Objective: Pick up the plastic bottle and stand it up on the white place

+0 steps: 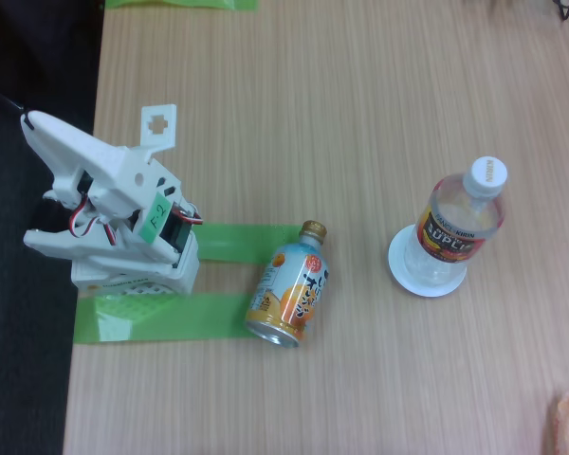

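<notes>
Plastic bottle (460, 220): upright on the white place (410, 268) toward the table's (360, 95) right edge, task apparently done; claw (33, 185) folded back at left edge, opening indiscernible, holding nothing

Our white arm (104, 204) sits folded over its base at the fixed view's left. We can't read the jaws' state.

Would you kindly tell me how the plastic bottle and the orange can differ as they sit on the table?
The plastic bottle is clear with a white cap; the orange can is opaque with a gold cap. The bottle stands upright on the white dish; the can sits on bare table beside green tape. The bottle looks taller. Both are capped.
</notes>
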